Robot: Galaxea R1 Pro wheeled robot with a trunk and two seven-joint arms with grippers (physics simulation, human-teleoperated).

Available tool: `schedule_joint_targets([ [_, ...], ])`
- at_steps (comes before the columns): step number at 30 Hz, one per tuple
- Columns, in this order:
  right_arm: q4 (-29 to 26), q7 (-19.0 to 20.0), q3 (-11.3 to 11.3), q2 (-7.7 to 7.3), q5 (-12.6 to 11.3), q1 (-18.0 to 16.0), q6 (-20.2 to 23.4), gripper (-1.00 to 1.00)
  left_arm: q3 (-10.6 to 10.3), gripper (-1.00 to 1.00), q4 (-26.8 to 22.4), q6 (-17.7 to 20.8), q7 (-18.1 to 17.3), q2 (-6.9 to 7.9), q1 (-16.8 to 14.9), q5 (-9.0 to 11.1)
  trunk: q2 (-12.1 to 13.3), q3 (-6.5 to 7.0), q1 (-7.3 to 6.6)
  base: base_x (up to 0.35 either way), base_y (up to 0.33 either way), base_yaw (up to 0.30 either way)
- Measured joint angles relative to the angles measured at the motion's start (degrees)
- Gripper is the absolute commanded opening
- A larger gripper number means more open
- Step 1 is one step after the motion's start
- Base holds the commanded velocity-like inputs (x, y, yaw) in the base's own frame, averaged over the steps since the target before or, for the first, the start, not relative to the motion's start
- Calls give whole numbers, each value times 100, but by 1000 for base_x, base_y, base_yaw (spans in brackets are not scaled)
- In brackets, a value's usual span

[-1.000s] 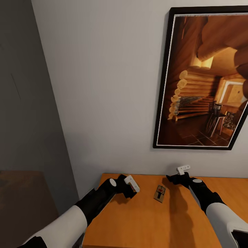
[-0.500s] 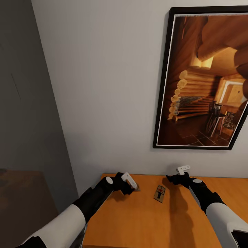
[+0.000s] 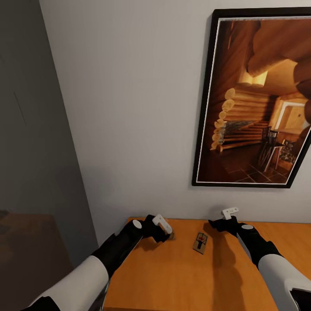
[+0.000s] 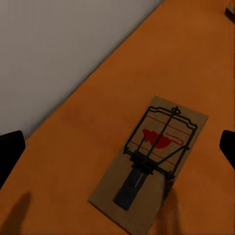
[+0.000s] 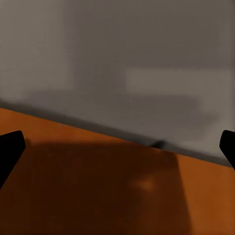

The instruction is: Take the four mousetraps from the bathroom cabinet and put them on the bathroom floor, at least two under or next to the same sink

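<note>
- cabinet [image 3: 181, 276]: orange-brown flat top against the grey wall, framed picture [image 3: 255, 99] hung above it; both arms reach over the top because the traps lie there, none on the bathroom floor yet, judging by this.
- left gripper [image 3: 166, 231]: angled down over the back-left part of the top, just above a mousetrap [image 4: 149, 159]; in the left wrist view the dark fingertips [image 4: 10, 152] sit wide apart at either edge with the trap between them, nothing clamped. Looks like a pre-grasp line-up.
- right gripper [image 3: 228, 216]: held above the top near the wall, pointing at the wall; right wrist view shows its tips spread at both edges, nothing between them. Probably parked while the left works.
- second mousetrap [image 3: 200, 242]: flat on the top between the two arms, apart from both; long axis runs roughly front-to-back, slightly tilted, red-marked end toward the wall.
- trap under the left gripper: lies flat, long axis diagonal across the finger gap, so closing would likely catch it skewed; red bait end away from the dark lever end.
</note>
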Motion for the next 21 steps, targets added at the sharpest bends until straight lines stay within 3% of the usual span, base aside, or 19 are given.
schedule_joint_targets([
  [6,0,-4,0,9,0,0,-12,100,239,100,15,31,-36,-198,-46,-3,0,0,0,0,0,0],
  [13,5,-9,0,18,0,0,-18,100,333,100,29,308,-236,-205,-182,-16,0,0,0,0,0,0],
  [21,37,-14,0,27,1,0,-20,100,374,100,145,558,-807,-205,-452,-24,0,0,0,0,0,0],
])
